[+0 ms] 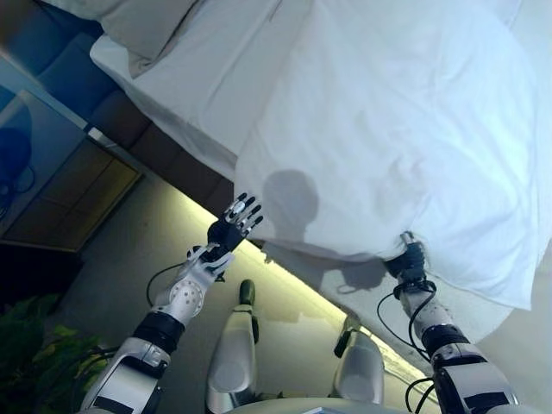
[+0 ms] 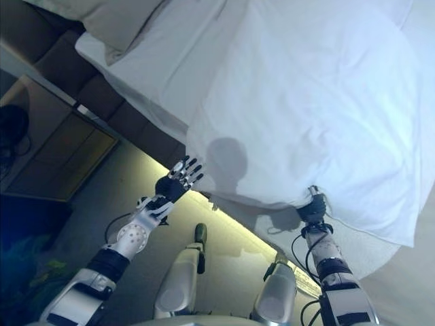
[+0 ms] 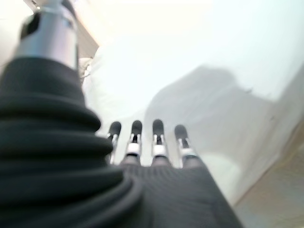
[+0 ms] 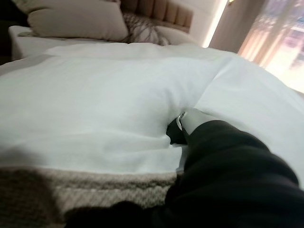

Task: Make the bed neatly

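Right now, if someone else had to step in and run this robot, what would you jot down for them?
Left robot hand: open, fingers straight, held in the air just short of the white duvet's near edge, not touching it.
Right robot hand: at the duvet's near edge, fingers hidden in the cloth, gripping it.
Beige pillow lies at the head of the bed.
Done: duvet covers most of the bed.
Left: probably straighten the bunched near edge.

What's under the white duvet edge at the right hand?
The right hand reaches under the white duvet edge; its fingers are hidden. A grey-beige textured layer shows below. Anything deeper is covered.
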{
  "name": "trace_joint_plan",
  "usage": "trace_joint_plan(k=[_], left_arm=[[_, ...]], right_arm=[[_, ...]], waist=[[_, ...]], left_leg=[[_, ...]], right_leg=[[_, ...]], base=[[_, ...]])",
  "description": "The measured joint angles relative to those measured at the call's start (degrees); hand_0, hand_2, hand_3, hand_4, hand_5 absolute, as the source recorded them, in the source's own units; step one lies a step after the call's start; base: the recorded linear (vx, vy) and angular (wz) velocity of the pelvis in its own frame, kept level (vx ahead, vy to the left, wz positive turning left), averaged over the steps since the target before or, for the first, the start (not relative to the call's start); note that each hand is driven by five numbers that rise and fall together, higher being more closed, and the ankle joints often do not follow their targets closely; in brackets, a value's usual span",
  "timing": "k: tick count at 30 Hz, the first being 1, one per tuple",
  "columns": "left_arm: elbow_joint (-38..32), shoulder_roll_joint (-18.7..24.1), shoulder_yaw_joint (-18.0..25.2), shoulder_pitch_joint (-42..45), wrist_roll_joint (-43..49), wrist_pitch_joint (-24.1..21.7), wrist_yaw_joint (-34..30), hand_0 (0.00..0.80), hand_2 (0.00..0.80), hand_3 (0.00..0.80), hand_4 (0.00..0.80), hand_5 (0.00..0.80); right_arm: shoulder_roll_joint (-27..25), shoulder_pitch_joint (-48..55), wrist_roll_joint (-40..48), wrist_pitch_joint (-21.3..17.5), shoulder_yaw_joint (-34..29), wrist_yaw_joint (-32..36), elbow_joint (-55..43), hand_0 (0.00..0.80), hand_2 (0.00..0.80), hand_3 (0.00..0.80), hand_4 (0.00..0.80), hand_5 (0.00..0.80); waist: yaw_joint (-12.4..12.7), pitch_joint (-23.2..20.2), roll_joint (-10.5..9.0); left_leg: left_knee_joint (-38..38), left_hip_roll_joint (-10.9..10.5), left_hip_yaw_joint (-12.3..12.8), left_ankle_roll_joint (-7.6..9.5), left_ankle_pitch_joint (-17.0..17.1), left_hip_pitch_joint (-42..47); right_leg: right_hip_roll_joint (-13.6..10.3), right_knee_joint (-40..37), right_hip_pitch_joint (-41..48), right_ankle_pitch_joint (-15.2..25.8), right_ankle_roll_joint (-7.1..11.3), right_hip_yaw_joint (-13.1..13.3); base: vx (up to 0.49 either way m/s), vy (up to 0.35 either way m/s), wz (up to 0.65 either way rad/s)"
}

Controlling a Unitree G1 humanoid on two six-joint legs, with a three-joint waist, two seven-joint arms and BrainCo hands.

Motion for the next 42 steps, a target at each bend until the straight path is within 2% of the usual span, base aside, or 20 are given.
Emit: trace_joint_plan(k=[2, 5, 8, 13, 19, 24, 29, 34, 38, 42], left_arm=[[0.1, -0.7, 0.1, 1.6, 0.0, 2.4, 0.7, 0.000, 0.000, 0.000, 0.000, 0.000], [1.1, -2.1, 0.1, 3.1, -1.4, 6.8, 2.2, 0.000, 0.000, 0.000, 0.000, 0.000], [6.3, -4.1, 0.6, 3.6, -6.4, 10.4, 4.4, 0.000, 0.000, 0.000, 0.000, 0.000], [6.6, -5.2, 1.7, 11.7, -9.5, 18.6, 4.3, 0.000, 0.000, 0.000, 0.000, 0.000], [13.7, -6.3, -2.6, 18.6, -10.2, 28.4, 3.6, 0.000, 0.000, 0.000, 0.000, 0.000], [16.1, -6.6, -3.9, 18.1, -14.0, 32.6, 1.6, 0.000, 0.000, 0.000, 0.000, 0.000], [19.0, -7.4, -5.2, 16.2, -14.3, 33.6, -0.1, 0.000, 0.000, 0.000, 0.000, 0.000], [21.1, -8.7, -9.0, 14.5, -22.7, 33.0, 2.7, 0.000, 0.000, 0.000, 0.000, 0.000], [22.1, -9.8, -10.9, 11.5, -31.7, 31.3, 7.3, 0.000, 0.000, 0.000, 0.000, 0.000], [24.8, -10.5, -11.7, 9.1, -35.0, 30.1, 10.6, 0.000, 0.000, 0.000, 0.000, 0.000]], right_arm=[[1.1, 1.3, -0.6, -0.4, 0.0, -1.5, -0.3, 0.800, 0.800, 0.800, 0.800, 0.800], [3.4, 4.1, -0.7, -0.7, 0.2, -1.9, -0.3, 0.800, 0.800, 0.800, 0.800, 0.800], [5.6, 6.1, -1.7, -0.8, 0.6, -2.6, -0.3, 0.800, 0.800, 0.800, 0.800, 0.800], [8.1, 11.6, -2.9, -1.2, 2.5, -4.0, -3.2, 0.800, 0.800, 0.800, 0.800, 0.800], [8.0, 13.9, -3.5, -2.4, 2.7, -4.8, -3.8, 0.800, 0.800, 0.800, 0.800, 0.800], [8.1, 13.9, -3.4, -2.5, 3.9, -4.6, -3.7, 0.800, 0.800, 0.800, 0.800, 0.800], [9.1, 14.0, -3.4, -2.6, 4.6, -4.6, -3.7, 0.800, 0.800, 0.800, 0.800, 0.800], [10.5, 13.4, -2.1, -4.2, 7.0, -4.4, -3.9, 0.800, 0.800, 0.800, 0.800, 0.800], [10.8, 10.3, -1.0, -5.3, 8.2, -4.5, -4.1, 0.800, 0.800, 0.800, 0.800, 0.800], [10.8, 7.8, -0.4, -5.8, 8.6, -5.0, -7.1, 0.800, 0.800, 0.800, 0.800, 0.800]], waist=[[0.1, -0.6, -0.32], [0.6, -3.5, -1.58], [0.3, -4.4, -2.31], [0.3, -8.6, -3.41], [1.5, -10.1, -3.76], [1.5, -10.9, -4.85], [1.2, -11.9, -6.49], [1.1, -11.7, -7.24], [0.3, -9.1, -8.35], [-0.2, -5.7, -8.92]], left_leg=[[-1.2, 0.0, -0.3, -0.12, 0.0, 2.3], [-2.3, 0.0, -0.2, -0.40, -0.2, 3.8], [-3.1, 0.1, -0.2, -0.68, -0.6, 7.6], [-4.7, 0.9, -0.1, -1.01, -1.3, 10.5], [-4.9, 2.2, -0.3, -1.29, -1.4, 11.7], [-5.0, 3.3, -0.4, -1.67, -1.1, 11.8], [-4.9, 4.0, -0.4, -2.11, -1.3, 11.8], [-3.7, 4.6, -0.7, -2.40, -1.4, 9.7], [-1.4, 5.3, -1.8, -2.64, -1.4, 6.5], [0.7, 5.8, -1.9, -2.78, -1.5, 3.3]], right_leg=[[0.2, -1.7, 3.1, 0.1, 0.15, -1.1], [0.6, -3.5, 5.0, 0.2, 0.24, -1.3], [1.0, -5.4, 9.8, 0.2, 0.32, -1.4], [2.2, -7.6, 13.0, 0.0, 0.20, -1.4], [3.5, -8.4, 14.9, -0.1, -0.11, -1.8], [4.4, -8.6, 15.5, -0.5, -0.66, -2.3], [5.1, -8.6, 15.5, -0.5, -0.76, -2.3], [5.6, -7.8, 13.6, -0.7, -0.97, -2.3], [6.2, -6.0, 11.0, -0.9, -1.34, -2.4], [6.2, -4.5, 8.0, -1.1, -1.86, -2.1]], base=[[0.145, -0.006, 0.11], [0.223, -0.003, 0.05], [0.224, -0.021, 0.06], [0.148, -0.039, -0.03], [0.053, -0.083, 0.02], [0.020, -0.091, 0.04], [0.015, -0.080, -0.02], [-0.109, -0.118, 0.00], [-0.126, -0.074, 0.03], [-0.073, -0.014, -0.03]])
